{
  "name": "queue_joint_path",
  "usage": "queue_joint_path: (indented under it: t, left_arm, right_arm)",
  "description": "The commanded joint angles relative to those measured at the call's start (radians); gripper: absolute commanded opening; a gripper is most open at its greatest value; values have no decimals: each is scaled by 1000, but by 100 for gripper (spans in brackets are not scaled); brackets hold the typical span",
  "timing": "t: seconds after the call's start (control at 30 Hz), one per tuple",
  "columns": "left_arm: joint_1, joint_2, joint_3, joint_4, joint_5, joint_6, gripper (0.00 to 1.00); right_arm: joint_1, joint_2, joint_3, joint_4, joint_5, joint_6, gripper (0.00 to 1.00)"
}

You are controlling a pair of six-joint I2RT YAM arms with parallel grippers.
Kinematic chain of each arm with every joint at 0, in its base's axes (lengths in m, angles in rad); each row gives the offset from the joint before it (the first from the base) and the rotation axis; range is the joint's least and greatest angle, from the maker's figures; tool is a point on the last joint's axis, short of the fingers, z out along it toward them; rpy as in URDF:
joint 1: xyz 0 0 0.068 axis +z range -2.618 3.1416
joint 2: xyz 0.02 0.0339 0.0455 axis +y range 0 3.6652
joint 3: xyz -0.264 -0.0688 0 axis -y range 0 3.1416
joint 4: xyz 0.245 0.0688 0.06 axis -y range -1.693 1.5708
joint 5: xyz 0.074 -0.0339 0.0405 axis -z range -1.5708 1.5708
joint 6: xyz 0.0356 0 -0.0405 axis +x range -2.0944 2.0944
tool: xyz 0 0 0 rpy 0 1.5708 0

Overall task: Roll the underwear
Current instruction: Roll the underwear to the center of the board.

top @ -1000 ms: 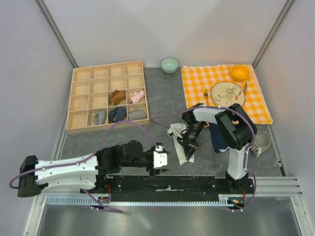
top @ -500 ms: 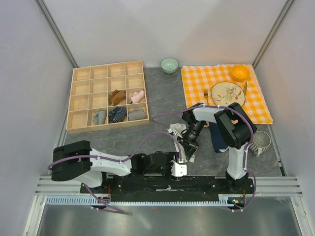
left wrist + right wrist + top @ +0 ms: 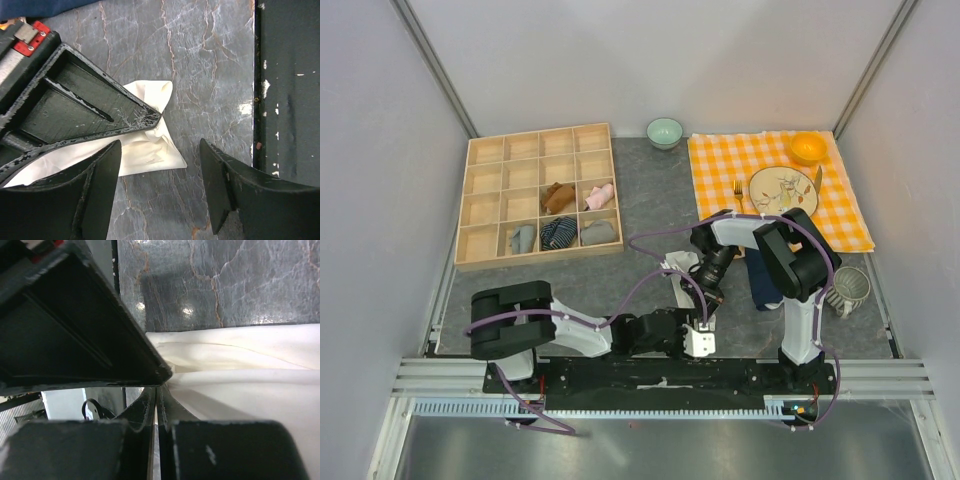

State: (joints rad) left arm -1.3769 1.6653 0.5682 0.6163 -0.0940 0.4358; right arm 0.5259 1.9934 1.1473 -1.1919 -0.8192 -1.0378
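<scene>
The cream-white underwear lies partly flat on the grey table in front of the right arm. My right gripper is shut on its near edge; the right wrist view shows the closed fingertips pinching the cloth. My left gripper is open just in front of that corner, with the cloth and bare table between its fingers. The right gripper's fingers show above it. The rust-brown underwear lies in a compartment of the wooden tray.
The tray also holds a dark striped bundle, grey pieces and a pink one. A navy cloth lies by the right arm. The checked cloth carries a plate, fork and orange bowl. A green bowl stands behind, a mug at right.
My left arm has swung right along the front edge, bringing its open gripper up to the cream underwear. The right gripper has stayed shut on the cloth, almost still.
</scene>
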Motion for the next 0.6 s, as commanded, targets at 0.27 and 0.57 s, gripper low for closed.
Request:
queue_joint_path:
  t: [0.27, 0.57]
  left_arm:
    - [-4, 85, 59, 34, -82, 21, 49]
    - [-5, 79, 82, -35, -72, -12, 15]
  right_arm:
    - [-7, 18, 31, -43, -60, -50, 5]
    - [-7, 15, 29, -55, -64, -65, 6]
